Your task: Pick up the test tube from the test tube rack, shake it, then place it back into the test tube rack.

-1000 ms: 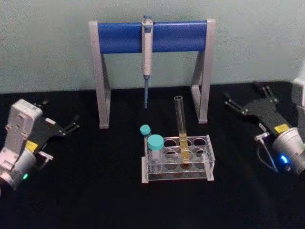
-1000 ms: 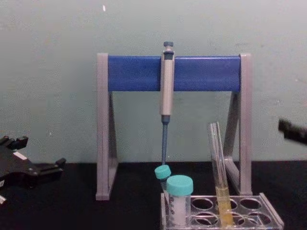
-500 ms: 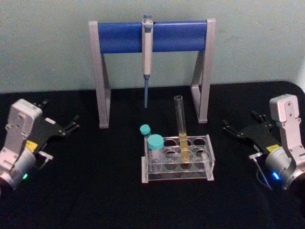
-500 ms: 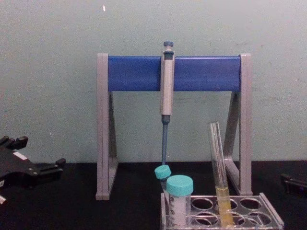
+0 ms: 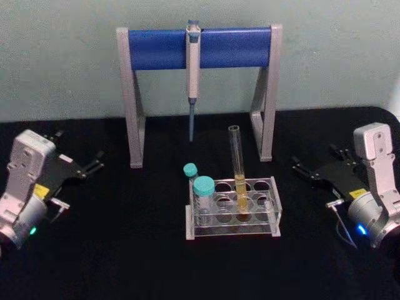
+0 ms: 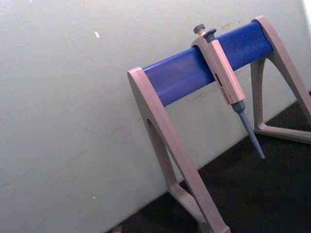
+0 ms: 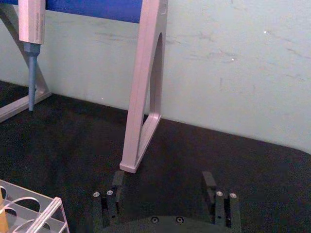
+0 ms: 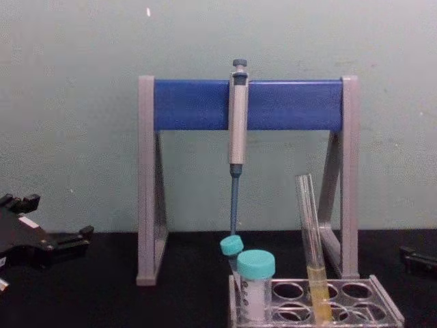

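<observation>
The test tube (image 5: 237, 164), tall and clear with yellow liquid low down, stands upright in the clear test tube rack (image 5: 232, 229) at the table's centre. From the chest, the test tube (image 8: 308, 239) rises from the test tube rack (image 8: 355, 301) at the lower right. Far to the left of the rack, my left gripper (image 5: 80, 150) rests open and empty. Well to the rack's right sits my right gripper (image 5: 314, 157), also open; its black fingers (image 7: 118, 182) stand wide apart, pointing at the stand's leg. A corner of the rack (image 7: 34, 208) shows in the right wrist view.
Two teal-capped tubes (image 5: 203, 187) occupy the rack's left holes. Behind the rack stands a grey-and-blue pipette stand (image 5: 156, 49) with a pipette (image 5: 193, 69) hanging at its middle, its tip above the black table (image 5: 125, 250). A pale wall closes the back.
Over the last second my right gripper came down and nearer from the far right and turned its wrist; it has been almost still for the last half second. The left arm and tube did not move.
</observation>
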`<state>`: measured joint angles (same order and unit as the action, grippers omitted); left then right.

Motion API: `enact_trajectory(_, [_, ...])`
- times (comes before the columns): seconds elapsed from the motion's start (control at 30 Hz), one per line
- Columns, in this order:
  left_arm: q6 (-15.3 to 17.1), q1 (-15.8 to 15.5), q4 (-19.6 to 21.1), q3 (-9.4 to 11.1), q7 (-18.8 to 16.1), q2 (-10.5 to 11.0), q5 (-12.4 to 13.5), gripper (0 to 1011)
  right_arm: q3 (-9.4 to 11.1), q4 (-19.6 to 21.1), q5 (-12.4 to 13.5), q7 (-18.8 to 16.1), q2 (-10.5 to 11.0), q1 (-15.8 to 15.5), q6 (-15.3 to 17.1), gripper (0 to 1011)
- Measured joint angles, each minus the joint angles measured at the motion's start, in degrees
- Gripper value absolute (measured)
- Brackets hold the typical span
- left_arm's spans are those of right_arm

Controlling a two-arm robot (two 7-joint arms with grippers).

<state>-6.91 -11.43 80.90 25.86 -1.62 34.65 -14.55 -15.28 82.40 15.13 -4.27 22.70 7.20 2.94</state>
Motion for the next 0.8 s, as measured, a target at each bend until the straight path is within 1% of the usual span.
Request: enact_trajectory(0.8, [0.0, 0.0, 0.0, 0.0, 0.0, 0.0, 0.0, 1002, -0.1, 0.1, 0.1, -0.1, 0.1, 0.0, -0.2, 1000])
